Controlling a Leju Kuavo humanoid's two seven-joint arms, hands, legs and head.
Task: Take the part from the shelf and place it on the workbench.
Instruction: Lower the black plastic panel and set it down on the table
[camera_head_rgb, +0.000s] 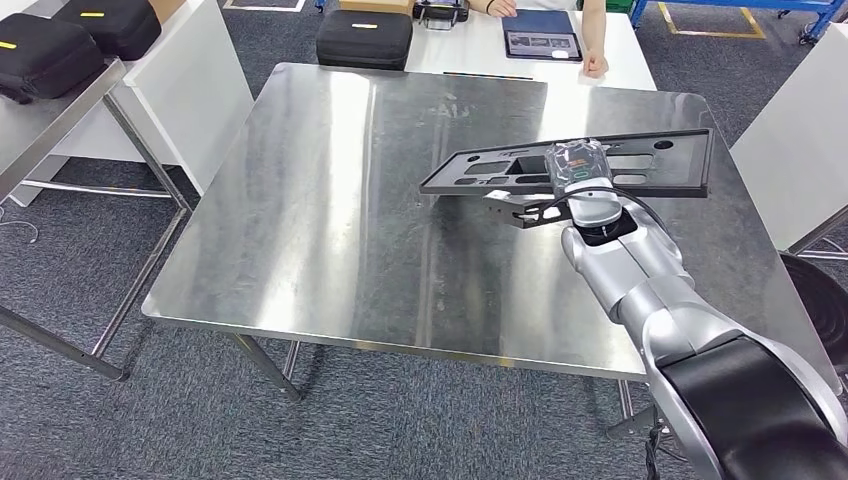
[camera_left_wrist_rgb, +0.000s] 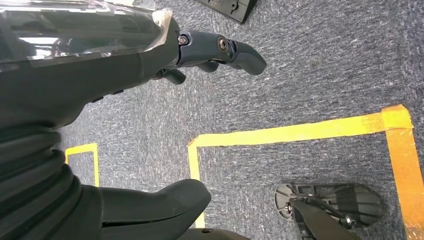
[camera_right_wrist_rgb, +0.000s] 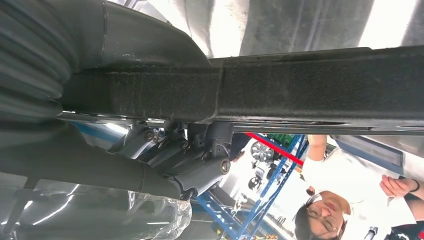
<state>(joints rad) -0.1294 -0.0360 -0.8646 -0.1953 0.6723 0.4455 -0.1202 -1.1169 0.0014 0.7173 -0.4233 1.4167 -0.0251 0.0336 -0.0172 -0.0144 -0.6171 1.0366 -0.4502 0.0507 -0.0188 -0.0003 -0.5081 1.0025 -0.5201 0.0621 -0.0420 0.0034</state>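
Workshop or lab: steel tabletop (camera_head_rgb: 330, 200), grey carpet with yellow floor tape (camera_left_wrist_rgb: 300, 131), blue racking (camera_right_wrist_rgb: 280, 170), black equipment cases (camera_head_rgb: 364, 38).

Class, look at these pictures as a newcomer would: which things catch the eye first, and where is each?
The right robot hand holds a flat black part with cut-outs over the far right of the shiny steel workbench. Beyond it, a person's hand rests on a white table. The left robot hand hangs over grey carpet marked with yellow tape.
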